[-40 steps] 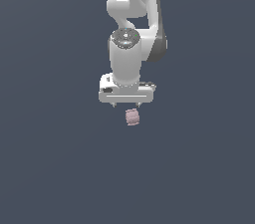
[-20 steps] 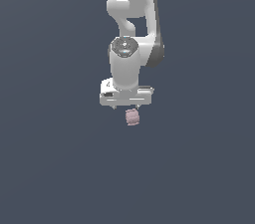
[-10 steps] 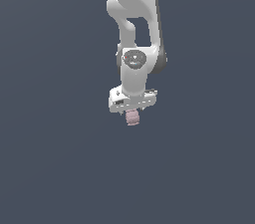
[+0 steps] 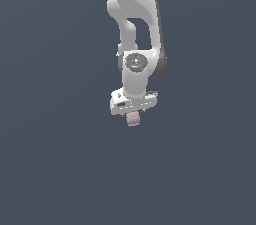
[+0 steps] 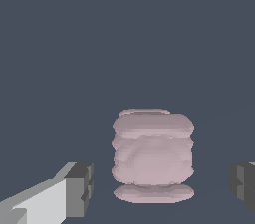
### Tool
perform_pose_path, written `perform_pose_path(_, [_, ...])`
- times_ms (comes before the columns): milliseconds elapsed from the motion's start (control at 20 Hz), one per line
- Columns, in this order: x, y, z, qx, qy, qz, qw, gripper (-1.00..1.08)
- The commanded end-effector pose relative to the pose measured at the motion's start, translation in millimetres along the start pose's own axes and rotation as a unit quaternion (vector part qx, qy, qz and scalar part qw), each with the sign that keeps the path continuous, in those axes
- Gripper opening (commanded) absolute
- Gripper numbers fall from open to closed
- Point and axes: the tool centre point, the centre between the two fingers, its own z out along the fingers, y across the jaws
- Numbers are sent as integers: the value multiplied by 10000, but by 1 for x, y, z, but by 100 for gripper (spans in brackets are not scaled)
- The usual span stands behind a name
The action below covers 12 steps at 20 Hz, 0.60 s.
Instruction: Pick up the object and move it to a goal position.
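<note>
The object (image 4: 133, 118) is a small pale pink ribbed barrel, sitting just under the white hand in the exterior view. My gripper (image 4: 132, 113) hangs straight over it, low enough that the barrel's top is tucked against the hand. In the wrist view the object (image 5: 152, 154) stands upright between my two dark fingertips (image 5: 80, 187). A clear gap shows on each side of it, so the gripper (image 5: 162, 188) is open and nothing is pinched.
A plain dark grey-blue surface fills both views. The white arm (image 4: 134, 24) rises from the hand toward the exterior view's top edge.
The hand has come down closer over the object and twisted at the wrist. The object has stayed where it was.
</note>
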Motion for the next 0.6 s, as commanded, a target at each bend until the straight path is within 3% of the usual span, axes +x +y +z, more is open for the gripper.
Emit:
perform_pose_path(0, [-1,0,9,1,-4,-4,10000,100])
perform_pose_path(550, [0,-1,44,1,1,-25,10000,100])
